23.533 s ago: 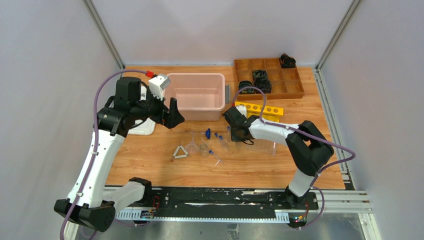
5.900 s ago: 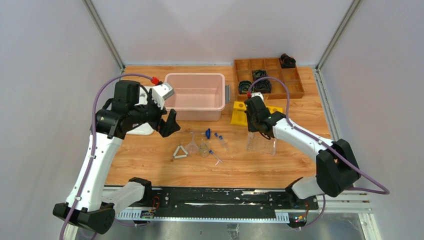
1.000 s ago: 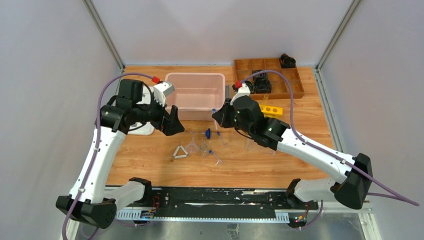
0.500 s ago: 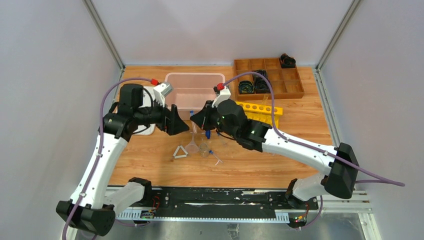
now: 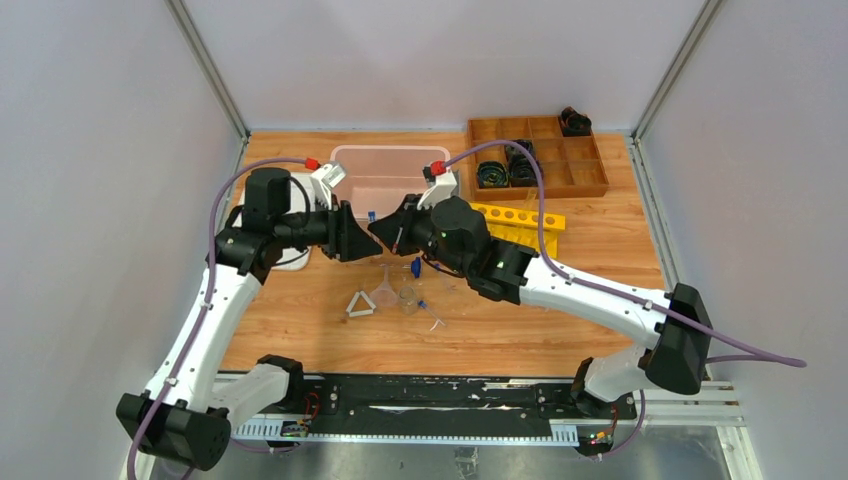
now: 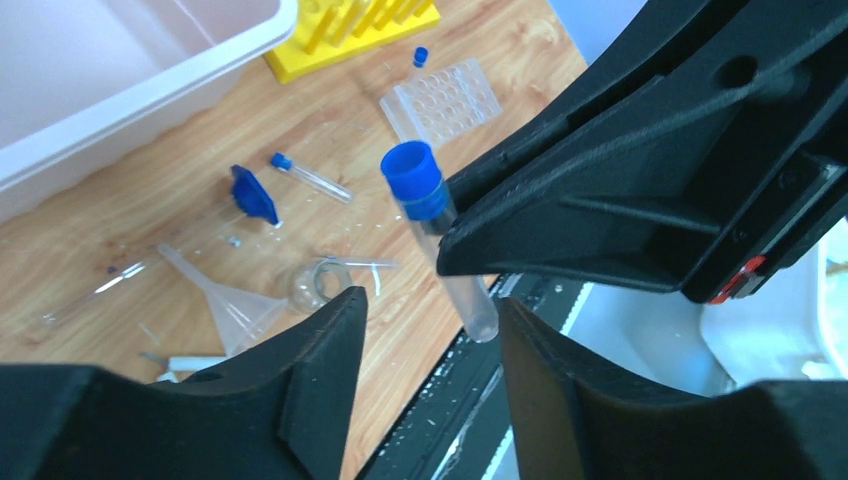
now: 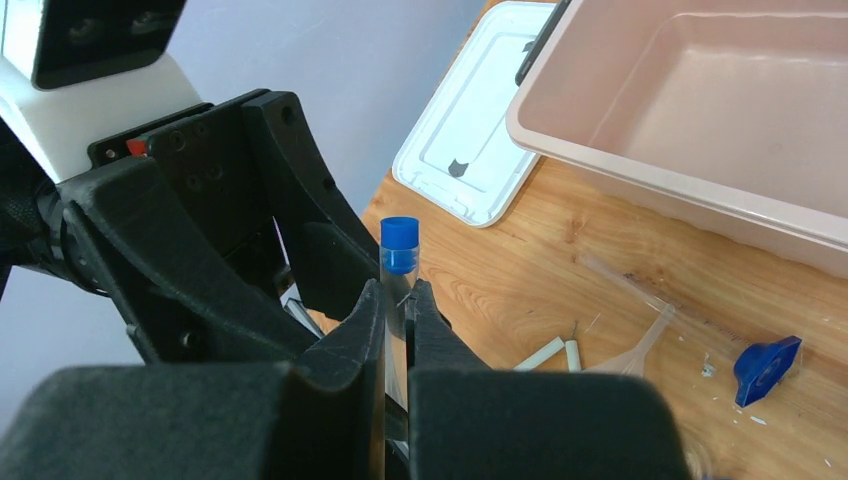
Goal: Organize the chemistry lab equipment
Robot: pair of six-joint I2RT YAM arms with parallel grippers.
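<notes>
My right gripper [image 7: 398, 295] is shut on a clear tube with a blue cap [image 7: 400, 240], held upright above the table. My left gripper [image 6: 430, 305] faces it, jaws apart. The tube [image 6: 440, 240] hangs with its bottom end between my left fingers, close to the right one, with a gap showing. From the top view both grippers meet in front of the pink bin, the tube's cap [image 5: 371, 214] between them. Below lie a clear funnel [image 5: 385, 290], a small clear jar [image 5: 408, 296], a white triangle [image 5: 361, 304], loose tubes [image 6: 310, 178] and a clear tube rack [image 6: 440, 100].
A pink bin [image 5: 385, 180] stands behind the grippers, a white lid [image 7: 480, 150] to its left. A yellow rack [image 5: 520, 218] lies right of the bin. The wooden tray [image 5: 585, 165] at the back right holds black coiled bundles. A clear measuring cylinder with a blue base lies near the funnel.
My right arm has carried the tube leftwards and up to my left gripper. The left jaws have narrowed around the tube's lower end.
</notes>
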